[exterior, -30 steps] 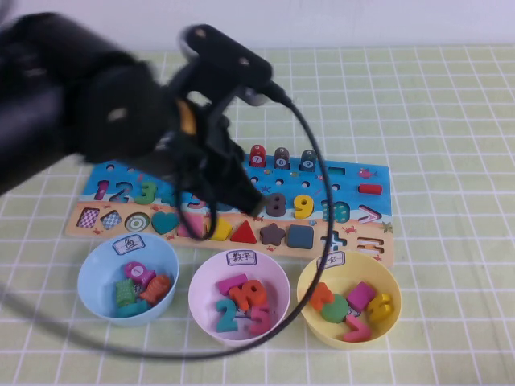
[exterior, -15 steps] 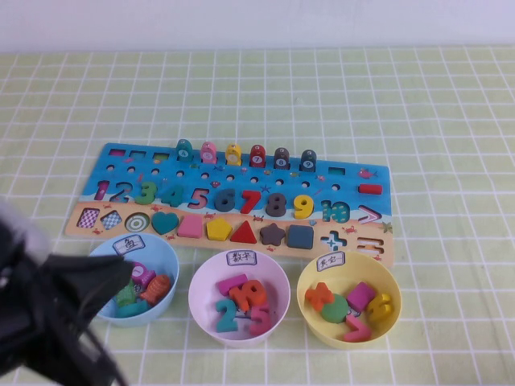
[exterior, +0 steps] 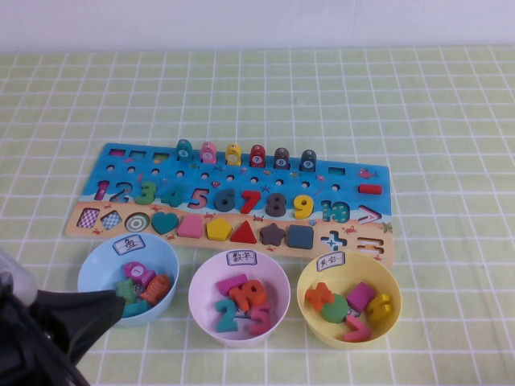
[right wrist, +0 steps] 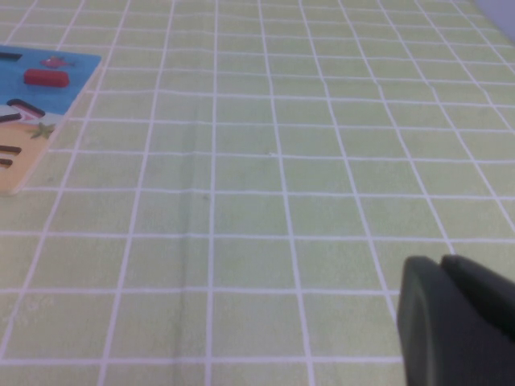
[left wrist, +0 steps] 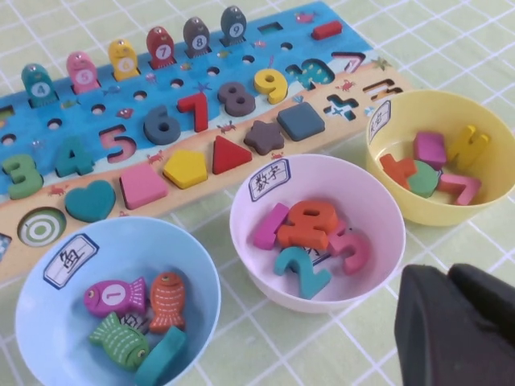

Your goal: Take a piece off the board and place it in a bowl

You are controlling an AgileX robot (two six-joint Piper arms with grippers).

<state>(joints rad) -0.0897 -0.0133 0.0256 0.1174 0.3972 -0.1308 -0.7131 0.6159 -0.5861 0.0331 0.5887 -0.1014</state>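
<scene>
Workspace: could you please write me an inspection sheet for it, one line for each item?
Surface: green checked mat, flat.
Job's things: the board lies flat behind the bowls; the magenta 1 is out of its slot at the board's left end; the pink bowl, in the middle, holds number pieces.
Clutter: blue bowl with fish pieces; yellow bowl with mixed pieces.
Grippers: left end effector shut, empty, raised above the blue bowl; right end effector shut, empty, over bare mat to the right of the board.
Cables: nothing seen.
Surroundings: white wall behind the mat.
</scene>
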